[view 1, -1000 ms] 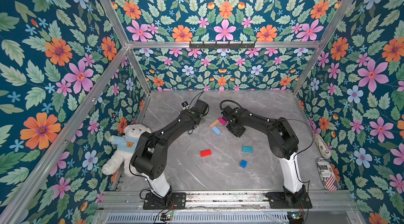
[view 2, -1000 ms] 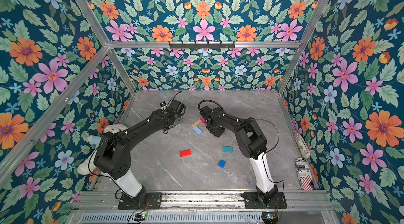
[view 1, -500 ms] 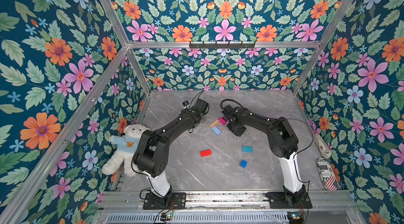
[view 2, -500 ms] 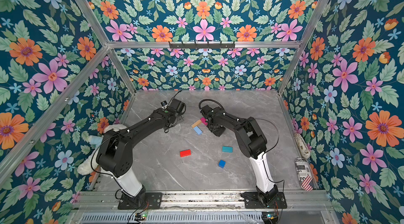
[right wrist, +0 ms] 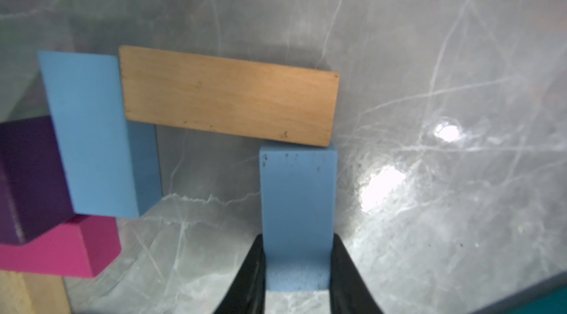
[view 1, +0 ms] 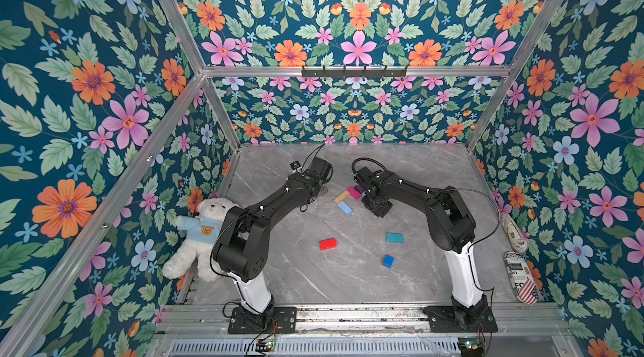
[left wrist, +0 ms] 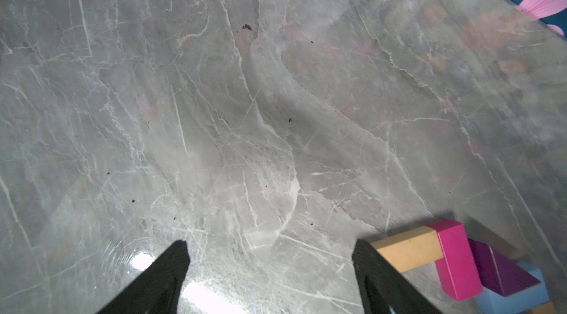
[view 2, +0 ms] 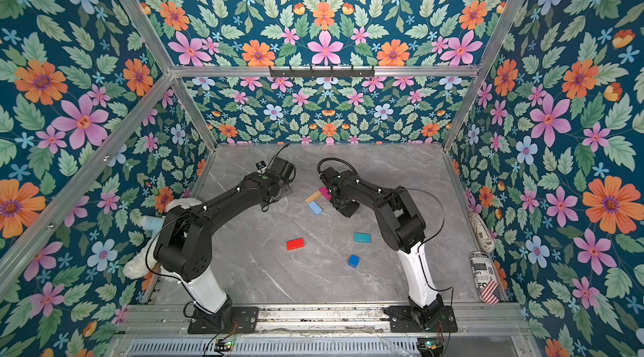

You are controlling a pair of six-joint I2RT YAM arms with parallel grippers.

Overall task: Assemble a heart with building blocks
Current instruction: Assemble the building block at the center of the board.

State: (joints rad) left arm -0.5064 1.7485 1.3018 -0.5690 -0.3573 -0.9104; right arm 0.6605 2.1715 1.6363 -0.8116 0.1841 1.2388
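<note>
A light blue brick (right wrist: pixel 297 193) sits gripped in the right claw (right wrist: pixel 297 237), its far end touching a tan brick (right wrist: pixel 230 94). A second light blue brick (right wrist: pixel 92 131), a purple wedge (right wrist: pixel 27 174) and a magenta brick (right wrist: pixel 55 254) cluster at the tan brick's other end. A red brick (view 1: pixel 327 244), a teal brick (view 1: pixel 394 237) and a dark blue cube (view 1: pixel 388 260) lie loose, well apart from that claw.

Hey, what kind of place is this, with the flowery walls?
Probably a robot test booth, not a home: the left arm and right arm are mounted on a metal rail, and the marble-look tabletop is boxed in by an aluminium frame with floral walls.
</note>
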